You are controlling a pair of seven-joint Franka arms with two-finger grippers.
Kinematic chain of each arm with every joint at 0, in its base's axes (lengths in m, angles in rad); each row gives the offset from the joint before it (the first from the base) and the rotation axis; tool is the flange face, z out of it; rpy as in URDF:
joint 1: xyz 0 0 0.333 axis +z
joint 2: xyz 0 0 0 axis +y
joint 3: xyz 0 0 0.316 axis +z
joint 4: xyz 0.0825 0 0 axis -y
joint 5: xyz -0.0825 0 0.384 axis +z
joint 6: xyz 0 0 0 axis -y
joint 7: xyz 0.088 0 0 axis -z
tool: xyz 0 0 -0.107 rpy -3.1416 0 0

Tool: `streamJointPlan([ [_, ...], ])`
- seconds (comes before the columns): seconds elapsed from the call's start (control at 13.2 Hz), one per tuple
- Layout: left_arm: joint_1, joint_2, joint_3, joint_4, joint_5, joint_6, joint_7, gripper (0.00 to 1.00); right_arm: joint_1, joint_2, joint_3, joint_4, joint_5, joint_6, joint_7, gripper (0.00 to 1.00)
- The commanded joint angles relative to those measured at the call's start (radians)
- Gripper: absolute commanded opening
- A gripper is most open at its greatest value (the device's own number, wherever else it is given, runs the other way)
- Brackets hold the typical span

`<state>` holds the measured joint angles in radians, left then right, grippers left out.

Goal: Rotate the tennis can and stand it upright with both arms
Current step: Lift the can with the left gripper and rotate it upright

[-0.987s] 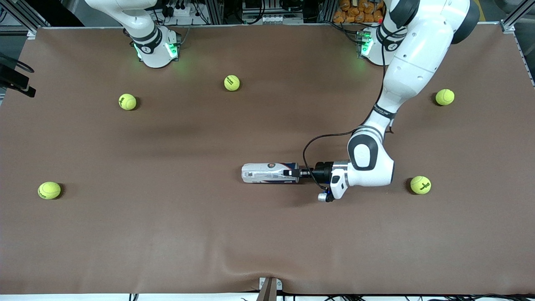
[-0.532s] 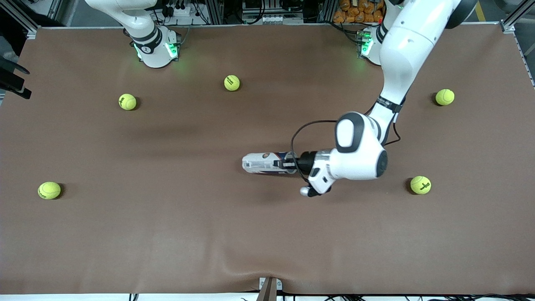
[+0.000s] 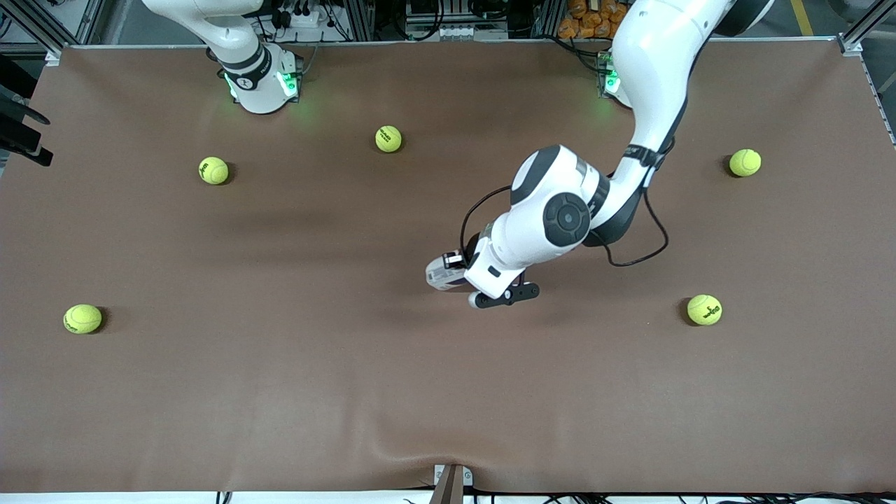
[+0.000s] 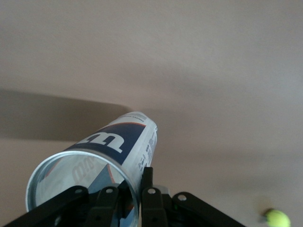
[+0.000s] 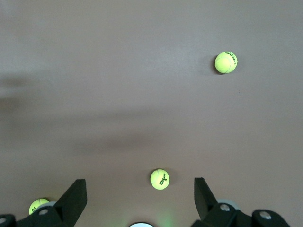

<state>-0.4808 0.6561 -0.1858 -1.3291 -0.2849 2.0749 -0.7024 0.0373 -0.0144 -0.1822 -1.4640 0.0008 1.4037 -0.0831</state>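
Observation:
The tennis can [image 3: 439, 274] is near the table's middle, mostly hidden under the left arm's wrist. In the left wrist view the tennis can [image 4: 118, 142] shows its dark-blue and white label and its open silvery rim, tilted with the open end raised. My left gripper [image 3: 458, 261] is shut on the can's rim [image 4: 137, 191], one finger inside the wall and one outside. My right gripper [image 5: 139, 201] is open and empty, high over the table, and shows partly at the front view's left edge.
Several tennis balls lie scattered: one [image 3: 388, 138] and another [image 3: 213, 170] near the right arm's base, one [image 3: 82, 318] at the right arm's end, and two [image 3: 745, 162] [image 3: 704, 309] at the left arm's end. The right wrist view shows a ball [image 5: 159, 179] below the gripper.
The left arm has swung its wrist up and toward the right arm's end, still holding the rim. The can has gone from lying flat to tilted, with its open end lifted.

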Motion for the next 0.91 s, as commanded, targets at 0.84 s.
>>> streamJointPlan([
  [0.84,-0.449,0.054,0.390,0.177,0.276,-0.162,-0.292,0.00,-0.013,0.004,0.004,0.004,0.015,0.001,0.011,1.00],
])
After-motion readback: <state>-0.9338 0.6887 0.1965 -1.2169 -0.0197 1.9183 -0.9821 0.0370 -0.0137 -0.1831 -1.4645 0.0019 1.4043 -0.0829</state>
